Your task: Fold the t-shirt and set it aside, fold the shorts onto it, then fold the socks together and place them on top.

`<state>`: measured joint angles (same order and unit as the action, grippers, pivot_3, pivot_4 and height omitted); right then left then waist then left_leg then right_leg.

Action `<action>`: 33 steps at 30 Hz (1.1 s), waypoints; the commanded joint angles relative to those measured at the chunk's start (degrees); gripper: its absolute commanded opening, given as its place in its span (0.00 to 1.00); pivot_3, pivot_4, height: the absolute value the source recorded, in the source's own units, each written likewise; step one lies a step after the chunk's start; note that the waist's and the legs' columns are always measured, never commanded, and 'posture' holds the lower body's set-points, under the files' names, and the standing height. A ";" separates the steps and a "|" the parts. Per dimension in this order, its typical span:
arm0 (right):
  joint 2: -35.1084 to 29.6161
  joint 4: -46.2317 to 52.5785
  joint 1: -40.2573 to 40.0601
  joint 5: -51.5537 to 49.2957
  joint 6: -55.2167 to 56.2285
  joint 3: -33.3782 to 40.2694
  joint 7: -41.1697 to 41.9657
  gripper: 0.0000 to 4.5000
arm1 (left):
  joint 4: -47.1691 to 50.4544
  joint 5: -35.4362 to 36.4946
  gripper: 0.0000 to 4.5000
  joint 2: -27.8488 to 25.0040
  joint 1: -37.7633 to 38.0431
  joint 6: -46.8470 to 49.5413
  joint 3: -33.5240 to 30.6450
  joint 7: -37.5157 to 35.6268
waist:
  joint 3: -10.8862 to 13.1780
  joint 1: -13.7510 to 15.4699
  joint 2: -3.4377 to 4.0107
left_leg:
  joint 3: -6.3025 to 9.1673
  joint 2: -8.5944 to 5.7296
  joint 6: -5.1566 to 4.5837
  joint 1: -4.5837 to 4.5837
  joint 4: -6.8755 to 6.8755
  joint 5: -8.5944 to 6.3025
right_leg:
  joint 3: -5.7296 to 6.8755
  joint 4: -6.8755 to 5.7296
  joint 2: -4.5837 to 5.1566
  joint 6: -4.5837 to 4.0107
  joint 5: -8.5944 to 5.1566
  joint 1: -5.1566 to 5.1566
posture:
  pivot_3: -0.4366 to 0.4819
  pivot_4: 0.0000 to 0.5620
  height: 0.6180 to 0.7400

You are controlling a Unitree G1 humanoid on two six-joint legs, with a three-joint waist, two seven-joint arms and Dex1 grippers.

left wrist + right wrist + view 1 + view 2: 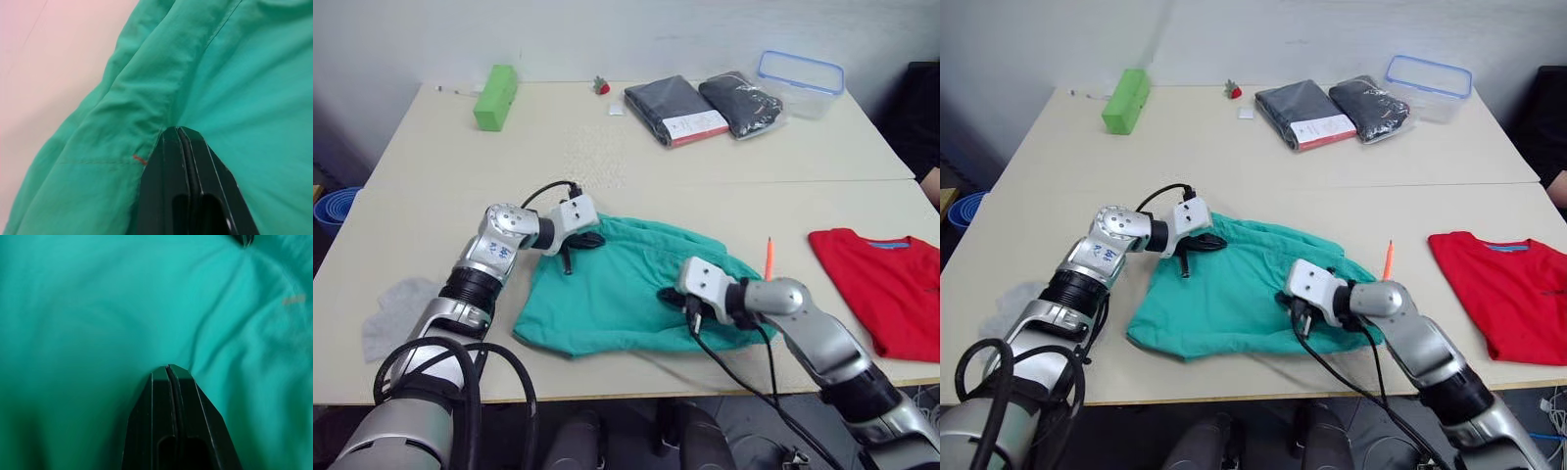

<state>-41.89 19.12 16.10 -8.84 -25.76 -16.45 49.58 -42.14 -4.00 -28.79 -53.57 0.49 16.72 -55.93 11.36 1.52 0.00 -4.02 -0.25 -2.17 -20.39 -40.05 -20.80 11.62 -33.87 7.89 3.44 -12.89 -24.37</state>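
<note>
Risk, we judge: the fabric is thin, so a pinch may slip. The left pincer and right pincer are shut and empty at the crumpled teal-green soft fabric shorts, mid-surface, well apart from the flat red cotton t-shirt.

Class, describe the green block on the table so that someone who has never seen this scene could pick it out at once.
Start at the table and look to its far left corner, near the wall. There lies the green block, a small, hard-edged rectangular bar by itself on bare tabletop. Unlike the teal shorts spread out soft and crumpled near the front edge, it is a lighter lime green and rigid.
</note>
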 commanded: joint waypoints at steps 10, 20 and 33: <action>-6.26 17.30 -25.16 -14.01 -5.72 26.07 0.59 0.00 | 0.19 1.10 0.01 -2.56 3.15 -2.95 -3.49 -3.10 | -0.06 -0.15 -0.10 | -0.04 0.12 0.05 0.22 0.03 -0.05 | -0.11 0.00 0.33 -0.04 0.00 0.10 | 0.48 0.27 1.00; -9.22 23.82 -38.20 -20.98 -9.65 31.52 4.79 0.00 | 29.46 10.78 0.01 -2.52 10.41 12.29 -2.08 -16.31 | 0.02 1.21 -0.10 | -0.01 0.04 -0.09 0.03 -0.08 -0.11 | -0.19 0.08 0.13 0.00 0.06 0.04 | 0.48 0.27 1.00; -1.38 0.12 -18.99 -7.60 -2.41 20.43 -6.20 0.00 | 18.91 0.84 0.01 2.58 8.10 5.62 3.40 -6.52 | 0.03 1.26 -0.18 | -0.52 0.11 -0.12 0.22 -0.06 -0.10 | -0.72 0.14 -0.09 -0.05 0.20 -0.07 | 0.48 0.27 1.00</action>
<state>-43.53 22.10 -3.01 -18.14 -28.27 2.75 45.37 -21.60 -2.31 -26.75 -44.67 6.39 21.23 -64.84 11.39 2.79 -0.17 -4.55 -0.15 -2.31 -20.16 -40.11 -20.90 10.90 -33.71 7.82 3.40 -12.67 -24.44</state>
